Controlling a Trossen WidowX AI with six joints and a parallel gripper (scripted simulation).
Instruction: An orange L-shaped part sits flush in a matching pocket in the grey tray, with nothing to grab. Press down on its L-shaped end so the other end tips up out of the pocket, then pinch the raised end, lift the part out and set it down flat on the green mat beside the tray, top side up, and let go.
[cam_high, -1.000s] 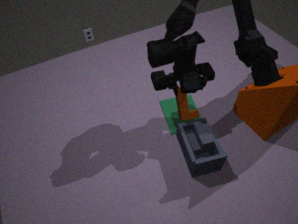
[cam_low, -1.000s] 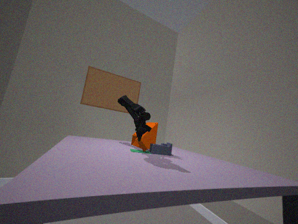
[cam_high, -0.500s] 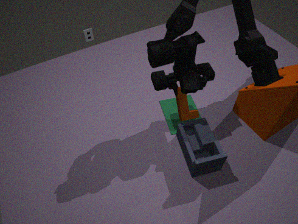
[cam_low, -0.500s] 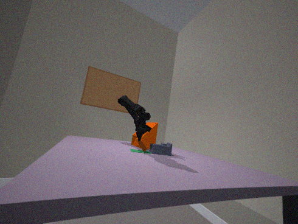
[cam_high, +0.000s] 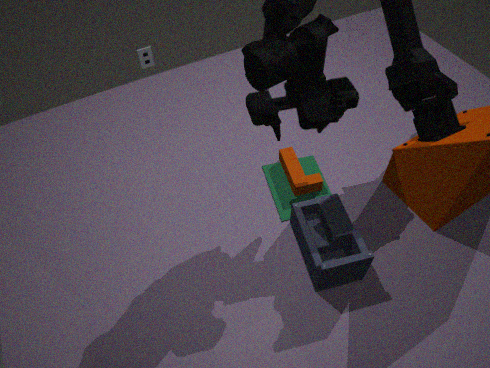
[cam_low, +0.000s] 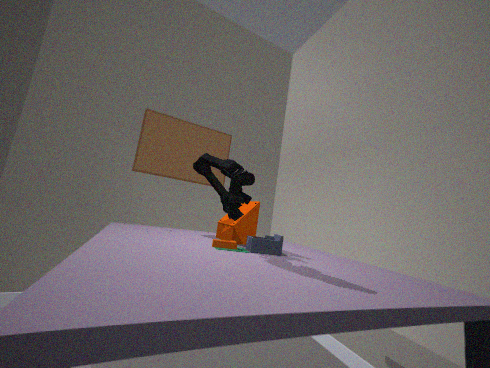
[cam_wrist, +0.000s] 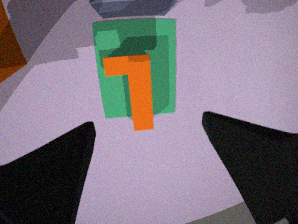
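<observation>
The orange L-shaped part (cam_high: 295, 170) (cam_low: 224, 244) (cam_wrist: 140, 92) lies on the thin green rectangular mat (cam_high: 272, 176) (cam_low: 231, 250) (cam_wrist: 165, 102), below the black two-fingered end effector (cam_high: 298, 134) (cam_wrist: 149, 123) and, in the wrist view, up from the line between its fingertips, toward the grey rectangular tray (cam_high: 311, 265) (cam_low: 265, 246) (cam_wrist: 132, 7). The end effector is released, its fingers wide apart with nothing between them, and the single arm is the only one to reckon with. The part's long leg runs roughly along the line from tray to arm tip: its plain end points toward the fingers and juts a little past the mat's edge, while the short foot sits at the tray side. Since the part looks laid flat and let go, the coming move is probably just to draw away upward, fingers on either side of that long axis; only a nudge to tidy the overhang would call for going back down. The part's underside is hidden, so full contact with the mat cannot be confirmed. The wrist view cuts off most of the tray, and in the exterior view the fingertips are too dark and small to make out against the arm.
</observation>
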